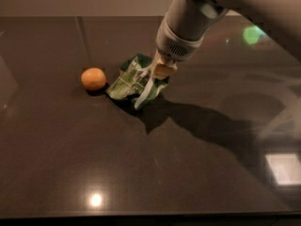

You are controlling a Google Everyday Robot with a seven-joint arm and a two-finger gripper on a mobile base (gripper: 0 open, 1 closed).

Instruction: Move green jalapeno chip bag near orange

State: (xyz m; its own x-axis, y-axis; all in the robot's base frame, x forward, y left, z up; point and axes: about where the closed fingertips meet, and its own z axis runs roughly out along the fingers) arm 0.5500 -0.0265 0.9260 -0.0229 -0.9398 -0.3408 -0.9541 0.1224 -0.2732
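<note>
The green jalapeno chip bag [133,81], crumpled shiny green foil with white stripes, hangs from my gripper just above the dark table [66,149] left of centre. Its left end lies close to the small round orange [93,78], with a narrow gap between them. My gripper [160,72] comes down from the upper right on a thick white arm [188,20]. It is shut on the bag's right upper edge, and its tan fingertips [163,70] pinch the foil. The arm's shadow falls on the table to the right of the bag.
A dark green patch [128,65] behind the bag's top left may be the sponge, mostly hidden by the bag. The glossy tabletop shows light reflections [96,200] near the front edge and at the right [284,167].
</note>
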